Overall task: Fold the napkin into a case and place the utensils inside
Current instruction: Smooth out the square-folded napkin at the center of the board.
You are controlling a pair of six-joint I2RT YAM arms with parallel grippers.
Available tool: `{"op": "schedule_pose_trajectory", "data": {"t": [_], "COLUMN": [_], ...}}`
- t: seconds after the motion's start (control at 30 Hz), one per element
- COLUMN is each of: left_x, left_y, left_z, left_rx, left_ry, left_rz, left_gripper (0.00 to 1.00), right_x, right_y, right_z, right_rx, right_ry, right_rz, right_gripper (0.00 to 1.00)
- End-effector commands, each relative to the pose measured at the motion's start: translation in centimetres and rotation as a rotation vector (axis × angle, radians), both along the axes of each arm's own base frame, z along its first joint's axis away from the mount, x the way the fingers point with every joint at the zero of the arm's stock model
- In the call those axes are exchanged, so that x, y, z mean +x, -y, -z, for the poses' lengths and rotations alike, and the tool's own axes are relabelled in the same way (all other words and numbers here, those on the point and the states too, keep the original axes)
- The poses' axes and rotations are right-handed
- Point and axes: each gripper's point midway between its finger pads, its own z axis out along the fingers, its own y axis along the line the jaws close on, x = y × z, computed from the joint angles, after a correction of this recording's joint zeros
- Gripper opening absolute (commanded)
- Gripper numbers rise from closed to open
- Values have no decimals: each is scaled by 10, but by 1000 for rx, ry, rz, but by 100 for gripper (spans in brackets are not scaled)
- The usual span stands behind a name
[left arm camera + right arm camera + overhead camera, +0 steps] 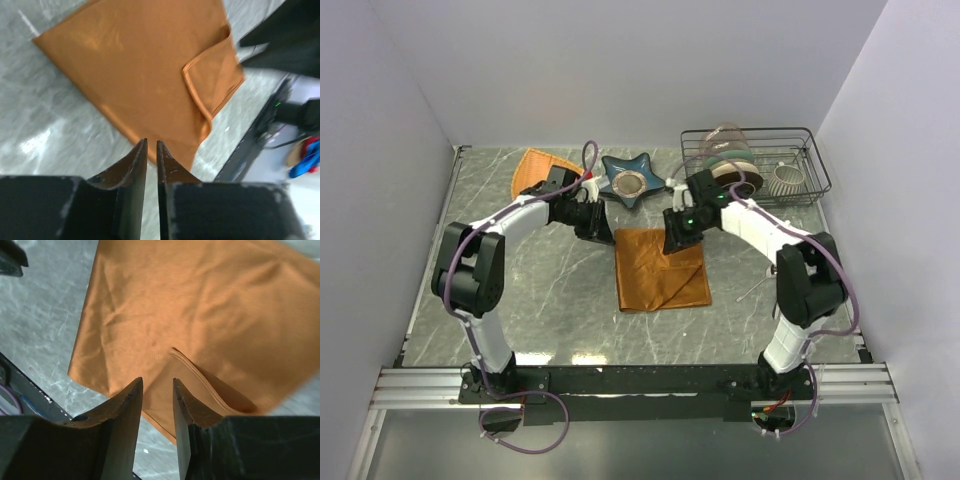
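The rust-orange napkin point(660, 270) lies flat on the grey marbled table, with one corner flap folded over onto it point(212, 75). My left gripper point(605, 232) hovers at its far left corner; in the left wrist view its jaws point(152, 141) stand a narrow slit apart with nothing between them. My right gripper point(675, 235) hovers over the napkin's far edge. The right wrist view shows that gripper point(157, 380) open and empty above the cloth point(200, 305), beside a layered fold. A thin silver utensil point(753, 290) lies on the table right of the napkin.
A black wire rack point(810, 160) holding plates and a ribbed cup stands at the back right. A blue star-shaped plate point(630, 180) with a small bowl sits behind the grippers. A woven orange triangular plate point(535, 165) lies at the back left. White walls enclose the table.
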Motion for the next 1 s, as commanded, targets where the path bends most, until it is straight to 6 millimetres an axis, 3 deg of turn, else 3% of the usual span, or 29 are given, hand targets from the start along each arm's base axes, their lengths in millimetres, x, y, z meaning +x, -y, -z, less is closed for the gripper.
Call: {"op": "schedule_pose_trajectory", "data": {"t": [0.0, 0.2, 0.5, 0.7, 0.97], "left_x": [11, 12, 9, 7, 8], "left_y": [21, 41, 52, 51, 45], "left_z": [-6, -2, 36, 55, 75], "left_rx": [-119, -92, -55, -18, 36], "left_ry": [-84, -82, -194, -240, -268], "left_rz": [-64, -52, -64, -78, -103], "left_gripper": [17, 11, 4, 2, 1], "right_x": [16, 24, 15, 6, -25], "right_y": [-17, -31, -33, -26, -6], "right_z": [10, 26, 51, 65, 82], "right_rx": [-42, -89, -113, -142, -189], "right_ry": [20, 9, -28, -56, -116], "right_rz": [17, 2, -13, -33, -86], "right_gripper": [39, 36, 36, 36, 36]}}
